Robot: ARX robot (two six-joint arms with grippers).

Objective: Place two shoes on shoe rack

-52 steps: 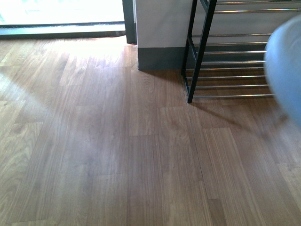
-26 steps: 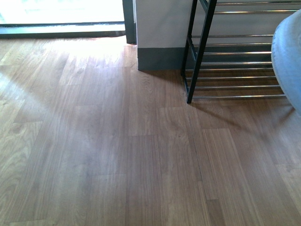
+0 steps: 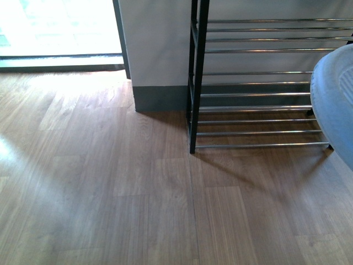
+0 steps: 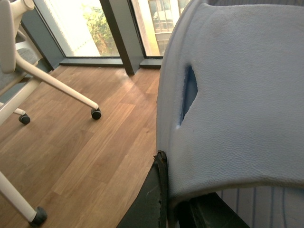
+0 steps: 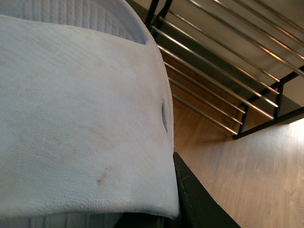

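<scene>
The shoe rack [image 3: 259,99], a black frame with thin silver rods, stands against the wall at the right of the front view. A pale blue slide [image 3: 335,105] hangs in front of its lower rods at the right edge; no arm shows there. In the left wrist view my left gripper [image 4: 178,209] is shut on the strap of a pale blue slide [image 4: 237,95], one dark finger [image 4: 152,199] beside its edge. My right gripper [image 5: 152,213] is shut on the other pale blue slide [image 5: 80,118], close to the rack's rods [image 5: 213,71]. The other finger of each gripper shows partly below the edge of its slide's strap.
Wood floor [image 3: 110,193] spreads in front of the rack. A grey wall corner with dark skirting [image 3: 160,96] stands left of the rack, a bright glass door [image 3: 60,27] beyond it. White office chair legs [image 4: 57,85] on castors [image 4: 96,113] show in the left wrist view.
The front view has shifted: the rack and wall corner now sit further left and larger in the picture. The slide stays at the right edge, both grippers still shut.
</scene>
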